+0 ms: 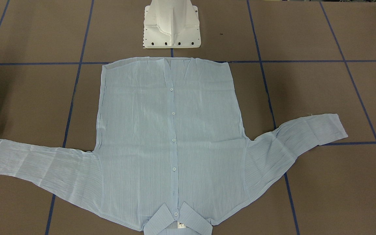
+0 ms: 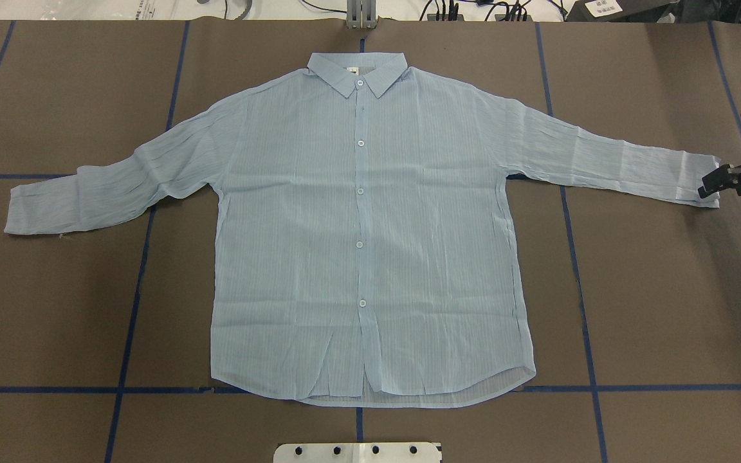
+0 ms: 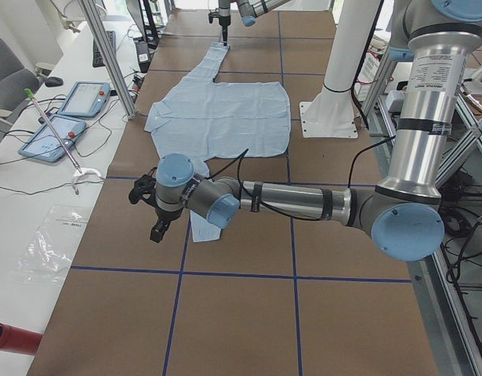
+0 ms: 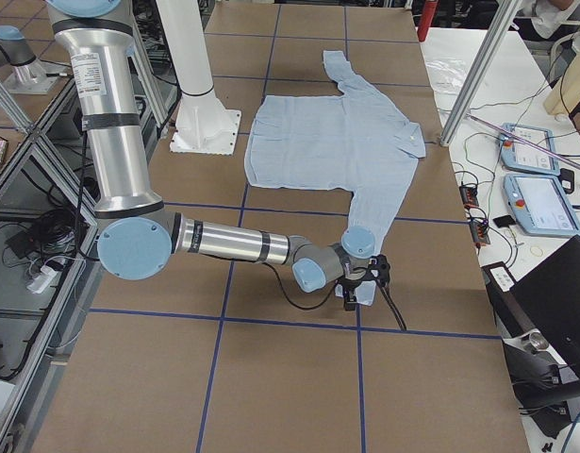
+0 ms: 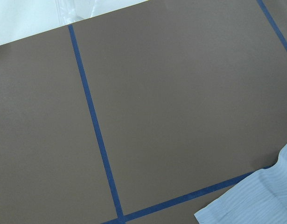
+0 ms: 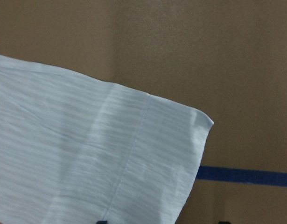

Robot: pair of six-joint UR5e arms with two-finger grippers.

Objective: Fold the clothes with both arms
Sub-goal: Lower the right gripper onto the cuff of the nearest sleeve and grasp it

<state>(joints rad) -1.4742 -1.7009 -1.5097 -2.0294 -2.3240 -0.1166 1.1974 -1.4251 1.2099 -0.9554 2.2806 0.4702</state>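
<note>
Blue tape lines (image 2: 55, 389) cross the brown table (image 2: 653, 289) bearing a white pedestal (image 1: 171, 29).

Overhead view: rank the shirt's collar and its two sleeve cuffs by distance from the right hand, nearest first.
1. Right-side cuff, at the view's right, just beside the right hand.
2. Collar, top centre.
3. Left-side cuff, far left.

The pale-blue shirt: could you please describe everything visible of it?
The shirt is thin, finely striped pale-blue fabric, slightly wrinkled, lying flat and face up on the brown table, buttoned with white buttons, collar away from the robot, hem nearest it, both long sleeves spread outwards. The right gripper is at the cuff on the robot's right; contact is unclear.
</note>
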